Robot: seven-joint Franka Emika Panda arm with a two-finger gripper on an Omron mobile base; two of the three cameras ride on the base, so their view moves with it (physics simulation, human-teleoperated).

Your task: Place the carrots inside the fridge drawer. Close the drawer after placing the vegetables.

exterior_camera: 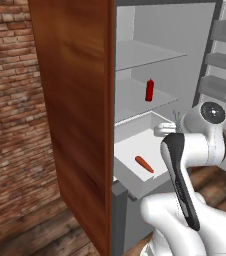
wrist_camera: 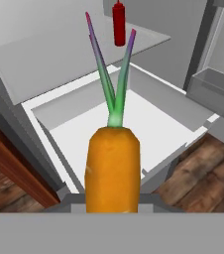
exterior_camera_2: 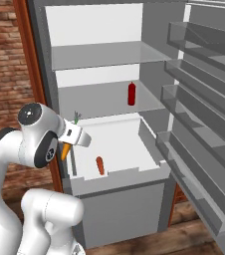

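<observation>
Open fridge drawer (exterior_camera_2: 134,172), small carrot (exterior_camera_2: 100,165) inside, red bottle (exterior_camera_2: 131,93) on shelf

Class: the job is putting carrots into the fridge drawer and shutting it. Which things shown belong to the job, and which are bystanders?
Belongs to the job:
held carrot
carrot in drawer
fridge drawer
gripper, jaws hidden

Bystanders:
red bottle
door shelves

drawer carrot (exterior_camera_2: 100,165): orange-red
held carrot (wrist_camera: 112,168): bright orange, green stalks tipped purple
bottle (exterior_camera: 149,90): red
drawer (exterior_camera_2: 149,141): white
cabinet side (exterior_camera: 75,100): reddish-brown wood grain
wall (exterior_camera: 10,100): red brick
floor (wrist_camera: 203,173): brown planks
</observation>
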